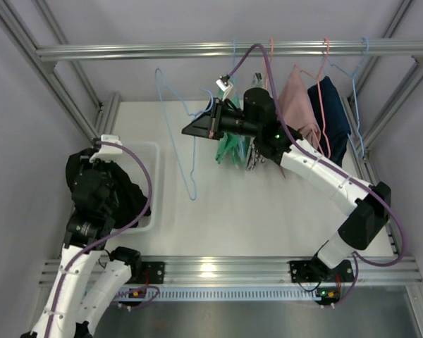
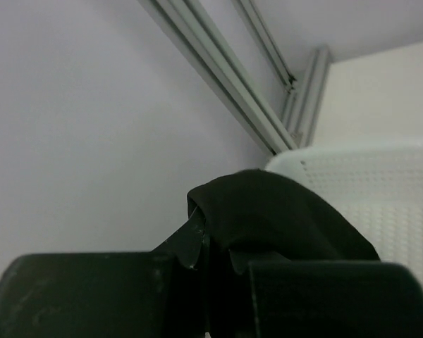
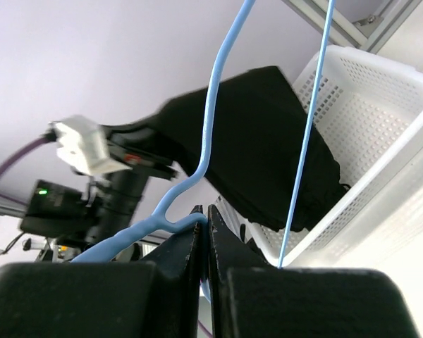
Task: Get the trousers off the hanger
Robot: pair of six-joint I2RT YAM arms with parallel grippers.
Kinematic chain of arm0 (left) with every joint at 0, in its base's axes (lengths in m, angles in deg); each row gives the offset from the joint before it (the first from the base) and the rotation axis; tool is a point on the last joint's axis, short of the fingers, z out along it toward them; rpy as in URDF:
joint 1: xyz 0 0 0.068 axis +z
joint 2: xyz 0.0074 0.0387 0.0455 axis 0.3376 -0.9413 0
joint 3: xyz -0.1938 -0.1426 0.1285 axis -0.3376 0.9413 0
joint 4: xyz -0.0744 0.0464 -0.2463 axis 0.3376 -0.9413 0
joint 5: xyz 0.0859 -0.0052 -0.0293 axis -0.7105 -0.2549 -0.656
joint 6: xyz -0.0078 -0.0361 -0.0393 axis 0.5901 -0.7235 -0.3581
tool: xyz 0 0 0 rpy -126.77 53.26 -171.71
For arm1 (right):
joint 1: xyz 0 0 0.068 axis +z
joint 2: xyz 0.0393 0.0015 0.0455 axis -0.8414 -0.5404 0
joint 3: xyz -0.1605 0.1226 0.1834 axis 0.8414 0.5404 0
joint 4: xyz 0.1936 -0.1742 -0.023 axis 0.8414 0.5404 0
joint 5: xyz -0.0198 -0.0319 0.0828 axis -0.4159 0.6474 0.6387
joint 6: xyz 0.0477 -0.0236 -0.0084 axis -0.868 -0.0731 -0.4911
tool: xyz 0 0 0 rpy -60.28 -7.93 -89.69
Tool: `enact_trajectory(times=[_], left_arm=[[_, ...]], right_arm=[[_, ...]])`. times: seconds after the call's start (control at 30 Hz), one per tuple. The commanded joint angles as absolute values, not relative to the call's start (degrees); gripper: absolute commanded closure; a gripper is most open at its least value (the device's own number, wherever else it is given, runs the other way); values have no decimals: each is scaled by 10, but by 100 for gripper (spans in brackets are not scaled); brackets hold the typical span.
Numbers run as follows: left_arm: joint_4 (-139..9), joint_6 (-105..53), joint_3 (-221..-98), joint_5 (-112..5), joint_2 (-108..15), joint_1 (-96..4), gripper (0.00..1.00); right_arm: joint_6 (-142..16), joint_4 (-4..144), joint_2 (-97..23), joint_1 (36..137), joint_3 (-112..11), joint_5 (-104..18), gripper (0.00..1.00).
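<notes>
The black trousers [image 2: 282, 211] are pinched in the closed left gripper [image 2: 208, 243] and held over the white basket [image 2: 381, 183] at the left. The blue hanger [image 3: 212, 105] is clamped between the shut jaws of the right gripper [image 3: 206, 229] near the middle. Other garments [image 1: 296, 105] are hung from the far rail [image 1: 162, 51].

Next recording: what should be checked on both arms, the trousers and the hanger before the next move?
1. Left gripper shut on black trousers: ok.
2. Right gripper shut on blue hanger: ok.
3. Blue hanger bare, trousers off it: ok.
4. Trousers held over white basket: ok.
5. Trousers resting on the basket floor: cannot tell.
</notes>
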State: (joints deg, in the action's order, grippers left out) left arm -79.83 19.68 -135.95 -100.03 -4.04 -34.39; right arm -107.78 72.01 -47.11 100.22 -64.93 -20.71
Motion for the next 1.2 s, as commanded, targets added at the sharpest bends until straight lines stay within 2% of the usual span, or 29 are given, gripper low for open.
enact_trajectory(times=[0.0, 0.2, 0.3, 0.33, 0.4, 0.43, 0.47, 0.5, 0.57, 0.63, 0.8, 0.83, 0.9, 1.03, 1.17], left_arm=[[-827, 87, -1334, -960, -42, -341, 100], [-912, -77, -1304, -855, -98, -327, 98], [-916, -109, -1285, -835, -142, -306, 85], [-914, -111, -1286, -828, -153, -298, 76], [-916, -126, -1305, -791, -178, -270, 65], [-922, -133, -1315, -767, -180, -259, 58], [-924, -142, -1327, -711, -180, -249, 44], [-924, -142, -1350, -688, -169, -235, 36], [-929, -175, -1376, -623, -154, -230, 25], [-937, -194, -1429, -578, -134, -228, 20], [-987, -284, -1564, -443, -131, -228, 13], [-985, -286, -1577, -378, -130, -228, 13], [-1001, -284, -1612, -319, -139, -228, 7], [-1082, -257, -1638, -202, -175, -228, 11], [-1097, -242, -1631, -183, -187, -230, 12]], right_arm=[[-1059, 732, -438, 995, -693, -208, 100], [-1040, 747, -431, 995, -687, -210, 100], [-1042, 742, -428, 996, -681, -211, 100], [-1044, 740, -427, 995, -680, -211, 100], [-1045, 739, -425, 996, -677, -210, 100], [-1046, 739, -424, 996, -675, -210, 100], [-1047, 739, -423, 995, -674, -211, 100], [-1051, 738, -422, 996, -671, -211, 100], [-1054, 735, -421, 996, -665, -213, 100], [-1057, 735, -422, 996, -661, -218, 100], [-1090, 735, -447, 996, -655, -227, 100], [-1096, 739, -451, 997, -658, -234, 100], [-1108, 750, -464, 1003, -667, -243, 100], [-1119, 777, -471, 1025, -674, -291, 100], [-1143, 797, -482, 1045, -691, -337, 100]])
